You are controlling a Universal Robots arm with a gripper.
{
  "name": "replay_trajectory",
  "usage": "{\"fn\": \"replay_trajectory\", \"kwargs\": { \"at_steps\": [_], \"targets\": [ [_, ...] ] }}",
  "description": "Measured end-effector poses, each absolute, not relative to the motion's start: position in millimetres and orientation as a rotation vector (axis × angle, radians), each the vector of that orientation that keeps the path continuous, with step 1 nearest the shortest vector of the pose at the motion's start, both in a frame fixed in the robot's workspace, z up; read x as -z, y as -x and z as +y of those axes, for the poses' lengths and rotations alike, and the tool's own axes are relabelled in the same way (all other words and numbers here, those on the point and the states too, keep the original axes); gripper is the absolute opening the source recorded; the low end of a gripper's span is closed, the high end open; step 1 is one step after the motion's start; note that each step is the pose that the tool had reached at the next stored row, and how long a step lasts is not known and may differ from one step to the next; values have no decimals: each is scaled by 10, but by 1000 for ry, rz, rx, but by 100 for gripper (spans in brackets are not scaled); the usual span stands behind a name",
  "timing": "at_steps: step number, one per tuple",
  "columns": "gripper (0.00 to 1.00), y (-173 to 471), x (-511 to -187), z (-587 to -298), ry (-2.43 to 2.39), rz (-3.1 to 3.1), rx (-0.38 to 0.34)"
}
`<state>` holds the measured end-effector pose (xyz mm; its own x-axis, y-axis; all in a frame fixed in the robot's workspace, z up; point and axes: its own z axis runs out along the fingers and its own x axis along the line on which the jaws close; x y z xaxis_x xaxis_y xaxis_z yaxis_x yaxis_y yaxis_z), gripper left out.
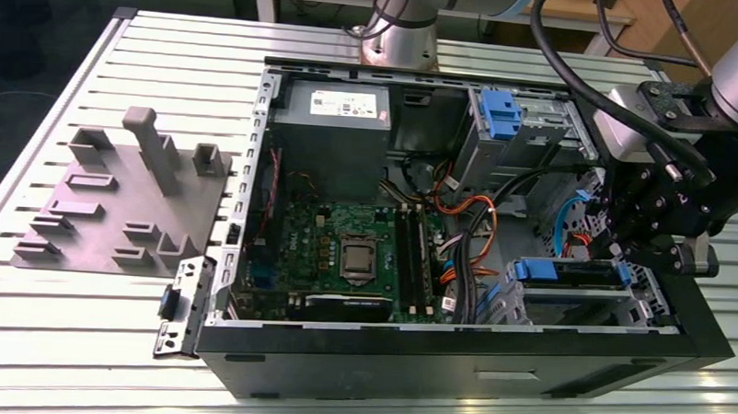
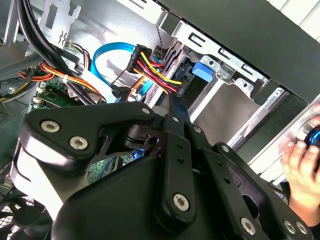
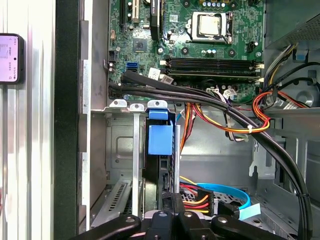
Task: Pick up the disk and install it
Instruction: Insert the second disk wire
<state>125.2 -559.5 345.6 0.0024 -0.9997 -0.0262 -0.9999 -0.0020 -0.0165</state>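
Most of this job looks done, honestly. The pickup part is over: the disk point(image 3: 160, 140) stands on edge in a slot of the drive cage point(image 1: 644, 298) inside the open PC case point(image 1: 462, 362), with its blue end towards the motherboard point(image 3: 200, 45). The gripper point(image 2: 172, 102) sits right at the disk's other end with its fingers drawn together into one narrow tip. I can't tell if they're pinching the carrier edge or just resting against it. The red-and-yellow power cable bundle point(image 2: 150, 62) hangs just beside the slot, and I can't see whether anything's plugged in. My guess is that only final seating and letting go are left.
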Motion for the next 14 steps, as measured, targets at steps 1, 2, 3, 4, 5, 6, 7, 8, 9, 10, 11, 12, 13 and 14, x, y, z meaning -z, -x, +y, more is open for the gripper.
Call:
{"fn": "replay_trajectory", "kwargs": {
  "at_steps": [1,2,3,4,5,6,7,8,9,10,11,12,13,14],
  "targets": [
    [11,-1252,-3456,-5595,2203,2198,-11],
    [11,-1252,-3456,-5595,2203,2198,-11],
    [11,-1252,-3456,-5595,2203,2198,-11],
    [11,-1252,-3457,-5595,2203,2198,-11],
    [11,-1246,-3458,-5595,2203,2198,-11],
    [11,-1230,-3460,-5595,2203,2198,-10],
    [11,-1209,-3461,-5595,2203,2198,-10],
    [11,-1178,-3467,-5595,2202,2197,-10],
    [11,-1178,-3479,-5590,2202,2197,-10],
    [11,-1179,-3490,-5584,2202,2197,-10],
    [11,-1178,-3514,-5572,2202,2197,-10],
    [11,-1178,-3528,-5564,2202,2197,-10],
    [11,-1178,-3539,-5557,2202,2197,-10],
    [11,-1178,-3553,-5546,2202,2197,-10]
  ]
}}
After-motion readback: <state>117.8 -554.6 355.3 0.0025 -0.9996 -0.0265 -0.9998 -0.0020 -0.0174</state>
